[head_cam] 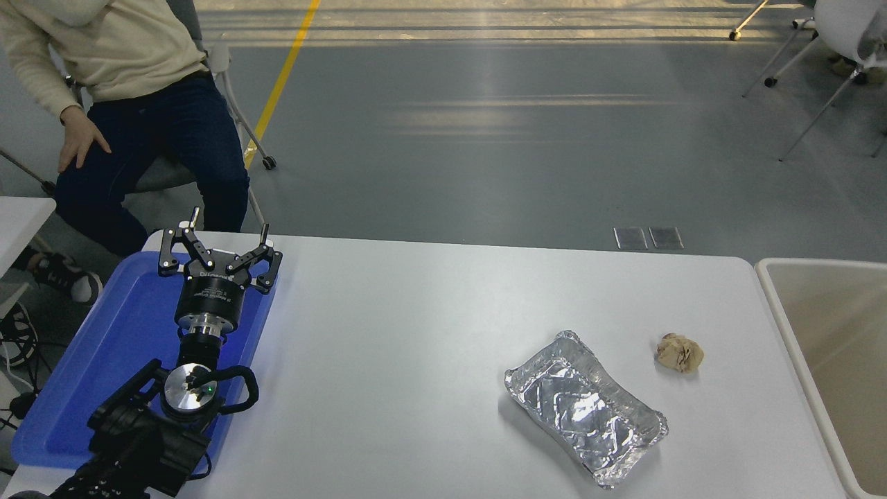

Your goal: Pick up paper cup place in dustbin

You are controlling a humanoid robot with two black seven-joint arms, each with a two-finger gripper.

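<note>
The cream-beige dustbin (818, 264) stands at the table's right end, cut off by the picture's right edge. The paper cup is not in view on the table or in the visible part of the bin. My left gripper (230, 223) is parked over the blue tray (104, 360) at the lower left, open and empty. My right arm and gripper are out of view.
A crinkled silver foil tray (585, 409) lies on the white table (416, 333) right of centre. A crumpled tan paper ball (680, 352) lies between it and the bin. A person sits on a chair (125, 104) beyond the far left corner.
</note>
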